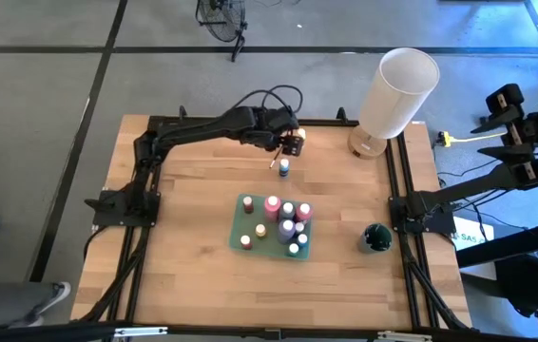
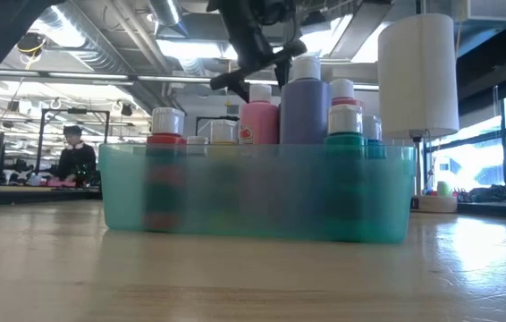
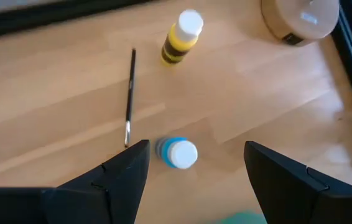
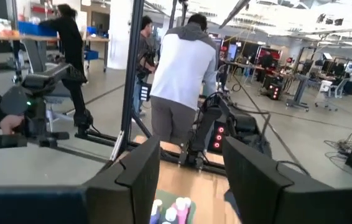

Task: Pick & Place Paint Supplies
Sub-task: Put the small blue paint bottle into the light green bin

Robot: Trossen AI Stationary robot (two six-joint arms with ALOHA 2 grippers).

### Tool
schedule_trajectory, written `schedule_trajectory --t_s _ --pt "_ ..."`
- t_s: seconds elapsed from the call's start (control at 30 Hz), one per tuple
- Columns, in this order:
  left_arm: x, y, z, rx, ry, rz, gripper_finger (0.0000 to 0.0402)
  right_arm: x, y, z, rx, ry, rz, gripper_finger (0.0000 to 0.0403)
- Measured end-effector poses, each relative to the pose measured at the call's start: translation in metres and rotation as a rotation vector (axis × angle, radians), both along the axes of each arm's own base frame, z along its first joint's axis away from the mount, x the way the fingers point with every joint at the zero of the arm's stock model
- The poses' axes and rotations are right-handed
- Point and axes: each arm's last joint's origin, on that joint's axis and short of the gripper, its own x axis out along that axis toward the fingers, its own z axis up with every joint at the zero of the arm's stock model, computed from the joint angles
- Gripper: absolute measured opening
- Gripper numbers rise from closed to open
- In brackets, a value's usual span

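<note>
a blue paint bottle (image 3: 177, 153) stands upright on the bench (image 1: 183, 237), between the part-open, empty fingers of the left hand (image 3: 194, 168); a thin brush (image 3: 129, 96) and a yellow bottle (image 3: 181, 38) are beyond it; more bottles (image 1: 286, 228) fill the green tray (image 1: 238, 225); the right hand (image 4: 187, 163) waits off the bench's right edge, part open, holding nothing.

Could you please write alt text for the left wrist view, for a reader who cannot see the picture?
The left gripper hangs open over a wooden table, its two dark fingers on either side of a standing blue paint bottle with a white cap. Farther off, a yellow paint bottle stands upright, and a thin dark-handled brush lies flat.
</note>
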Motion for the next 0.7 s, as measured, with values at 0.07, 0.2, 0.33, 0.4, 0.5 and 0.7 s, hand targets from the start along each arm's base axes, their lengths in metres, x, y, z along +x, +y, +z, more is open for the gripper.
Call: schedule_trajectory --t_s 0.07,0.2,0.33,0.4,0.5,0.7 --pt "0.002 -0.004 -0.002 0.026 0.015 0.000 0.0257 0.000 0.000 0.000 -0.018 -0.001 -0.001 0.0178" --pt "0.006 -0.009 -0.005 0.067 0.027 0.012 0.0257 0.000 0.000 0.000 -0.044 -0.006 -0.001 0.0178" --pt "0.009 -0.014 -0.009 0.131 0.069 0.005 0.0257 0.000 0.000 -0.002 -0.069 0.003 -0.002 0.0178" --pt "0.011 -0.018 -0.010 0.162 0.082 -0.007 0.0257 0.000 0.000 -0.003 -0.078 0.011 -0.003 0.0178" --pt "0.015 -0.022 -0.016 0.160 0.100 -0.022 0.0257 0.000 0.000 -0.003 -0.080 0.015 -0.002 0.0178" --pt "0.023 -0.028 -0.024 0.157 0.088 -0.033 0.0257 0.000 0.000 -0.004 -0.083 0.024 -0.002 0.0178"
